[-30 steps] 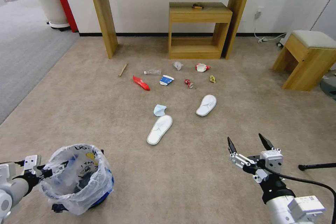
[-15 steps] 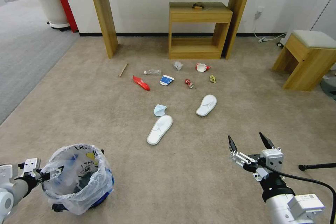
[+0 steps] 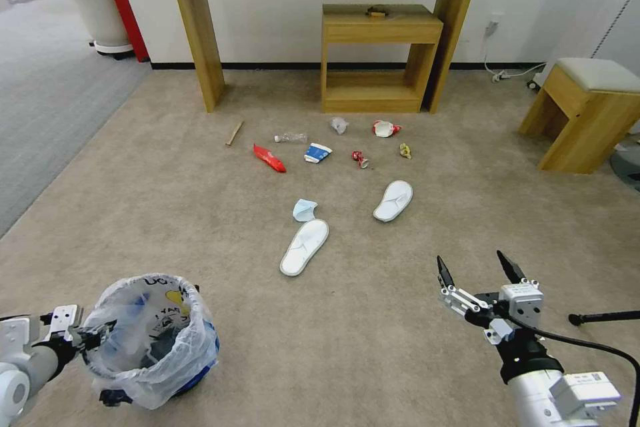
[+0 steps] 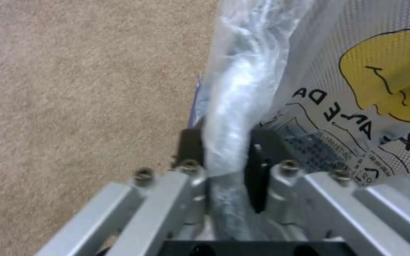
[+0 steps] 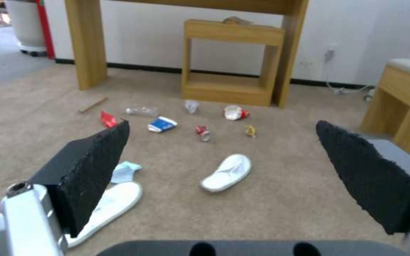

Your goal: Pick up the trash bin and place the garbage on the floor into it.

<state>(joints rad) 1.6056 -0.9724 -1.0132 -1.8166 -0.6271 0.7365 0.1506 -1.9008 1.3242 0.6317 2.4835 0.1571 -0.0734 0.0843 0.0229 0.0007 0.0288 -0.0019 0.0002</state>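
**Mia:** Where is the trash bin?

**Ben:** The trash bin is low on the robot's left side, on the floor. It is small, round and blue. A crinkly see-through bag sits in it, with black letters and a yellow mark.

**Mia:** Is a hand holding it?

**Ben:** Yes. The left gripper is at the bin's left edge. In the left wrist view the left gripper has its two fingers squeezed tight on the bin's rim and the bunched bag, one finger outside and one inside.

**Mia:** And the other hand?

**Ben:** The right gripper hangs over bare carpet on the robot's right side. Its black fingers are spread wide apart. It has nothing in it.

**Mia:** Where is the garbage?

**Ben:** It lies on the beige carpet ahead of the robot, well apart from the bin. One white slipper is nearest. A pale-blue mask lies just beside its far end. The second slipper is off to the right. Farther back there is a row: a red wrapper, a clear bottle, a blue-white cup, a crushed red can and a yellow wrapper.

**Mia:** What is behind them?

**Ben:** A small wooden shelf stands under a big wooden table by the wall. A wooden stool stands on the right.
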